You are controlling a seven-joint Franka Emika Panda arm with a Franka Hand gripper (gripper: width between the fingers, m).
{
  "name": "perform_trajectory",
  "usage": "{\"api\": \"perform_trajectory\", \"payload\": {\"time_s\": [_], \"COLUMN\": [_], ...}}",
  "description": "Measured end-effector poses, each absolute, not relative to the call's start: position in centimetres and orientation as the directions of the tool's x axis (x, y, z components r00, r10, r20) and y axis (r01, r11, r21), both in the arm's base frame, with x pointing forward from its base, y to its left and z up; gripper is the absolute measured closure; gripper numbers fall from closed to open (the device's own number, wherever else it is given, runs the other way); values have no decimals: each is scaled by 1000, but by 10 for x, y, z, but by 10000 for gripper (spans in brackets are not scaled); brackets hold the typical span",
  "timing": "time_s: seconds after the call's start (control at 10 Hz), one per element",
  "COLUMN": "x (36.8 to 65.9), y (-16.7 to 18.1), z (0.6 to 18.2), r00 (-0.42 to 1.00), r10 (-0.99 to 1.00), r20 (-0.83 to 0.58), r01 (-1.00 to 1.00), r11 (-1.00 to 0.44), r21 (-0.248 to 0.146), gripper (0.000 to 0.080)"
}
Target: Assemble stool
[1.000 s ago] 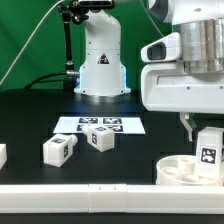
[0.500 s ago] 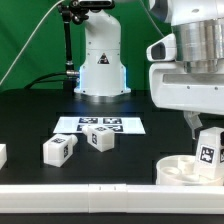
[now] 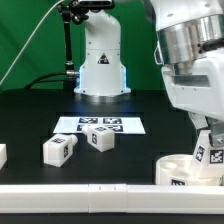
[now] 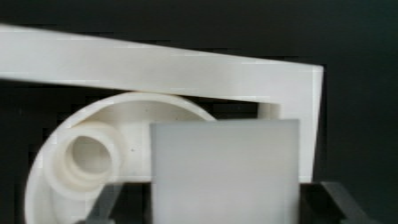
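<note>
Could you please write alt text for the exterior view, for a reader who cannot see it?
The robot's gripper holds a white leg, tilted, in the round seat at the exterior view's lower right. Two loose legs lie on the black table in front of the marker board.

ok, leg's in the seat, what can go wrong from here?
1. The leg hangs tilted in the gripper, so it could jam in or miss the socket.
2. Nothing visible clamps the seat beside the white edge bar; a sideways push might slide it.
</note>
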State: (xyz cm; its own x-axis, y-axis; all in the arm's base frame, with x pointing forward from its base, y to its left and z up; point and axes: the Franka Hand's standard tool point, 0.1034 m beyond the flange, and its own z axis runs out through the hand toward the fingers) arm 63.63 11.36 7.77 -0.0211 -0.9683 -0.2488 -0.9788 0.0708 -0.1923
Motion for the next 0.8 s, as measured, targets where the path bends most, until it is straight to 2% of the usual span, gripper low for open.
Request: {"api": "perform_trajectory", "payload": {"time_s": [0.4,0.6,0.8], "x": [636,635,633], "y": [118,130,136], "z": [78,79,78], "r00": [-278,-443,-529], "r10": [-901,-818,-762], "r20": [-334,-366,-375], "r01": [-932,-861,-808], "r11": [338,503,587], "r21": [-135,-83,-53], "gripper": [459,459,459]}}
